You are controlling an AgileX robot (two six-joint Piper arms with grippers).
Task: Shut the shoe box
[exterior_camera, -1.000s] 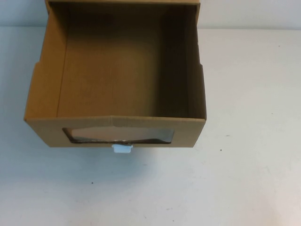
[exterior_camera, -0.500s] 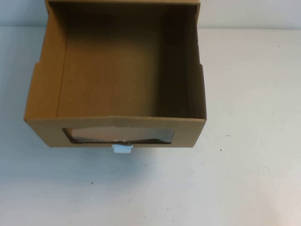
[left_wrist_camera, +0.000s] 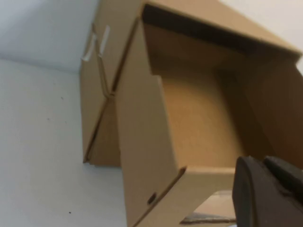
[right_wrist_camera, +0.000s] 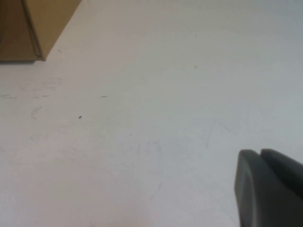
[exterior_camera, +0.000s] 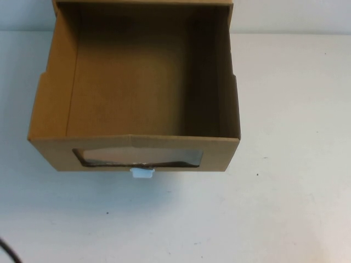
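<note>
The shoe box (exterior_camera: 134, 87) is seen pulled open mid-table, untouched, with the left gripper (left_wrist_camera: 270, 194) beside its front and the right gripper (right_wrist_camera: 270, 187) over bare table (right_wrist_camera: 151, 109), grips indiscernible; a push on the front panel is judged next.

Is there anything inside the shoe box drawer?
No: in the high view the drawer of the shoe box shows only bare cardboard floor and walls.

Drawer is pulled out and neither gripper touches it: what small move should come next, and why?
Probably bring the left gripper toward the front panel of the shoe box, just above the white tab. The drawer is pulled well out and looks empty, so a push on that panel should slide it in. The left gripper is beside the box's front corner; the right gripper hovers over bare table.
</note>
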